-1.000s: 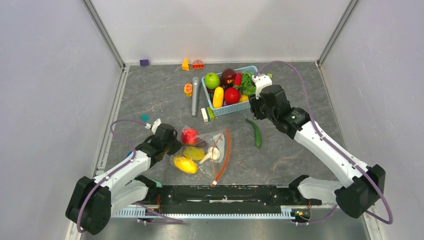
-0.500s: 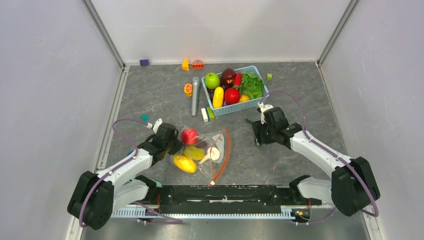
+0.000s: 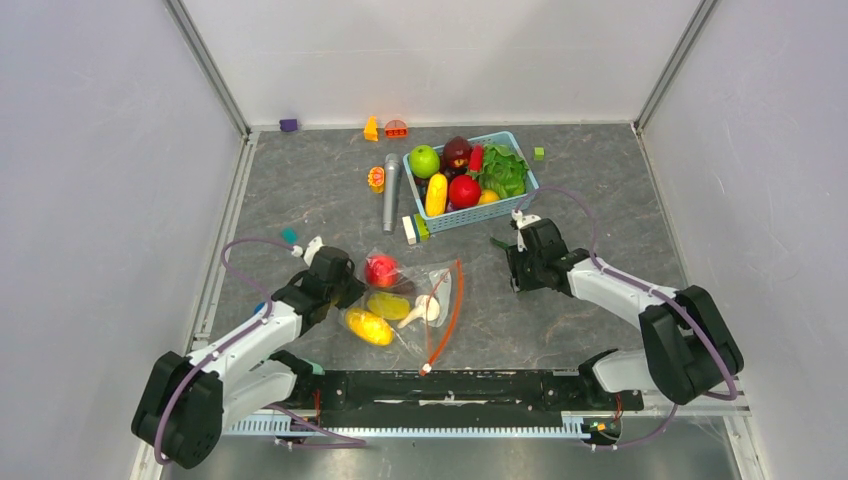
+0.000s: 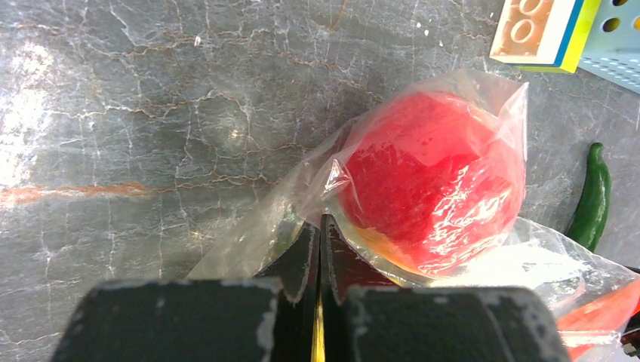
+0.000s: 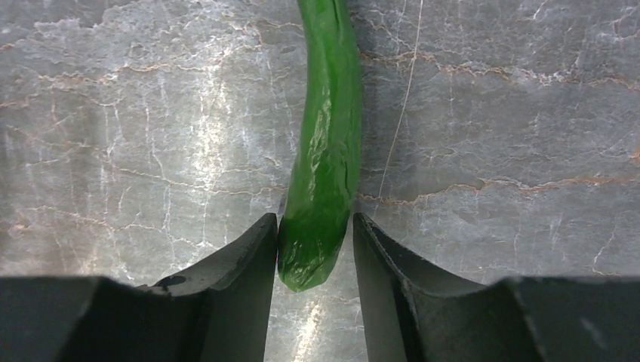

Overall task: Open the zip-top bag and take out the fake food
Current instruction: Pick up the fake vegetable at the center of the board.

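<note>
Left wrist: left pincer [image 4: 320, 226] pinches thin zip-top bag [image 4: 249, 237] film, which may slip; right pincer [image 5: 315, 245] straddles chilli [image 5: 328, 136], clamp unclear.

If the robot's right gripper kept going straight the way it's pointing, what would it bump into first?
The green chili pepper: its end sits between the right gripper's fingers, and whether they're clamped on it is unclear. Past that, probably the table underneath, though depth is hard to judge.
</note>
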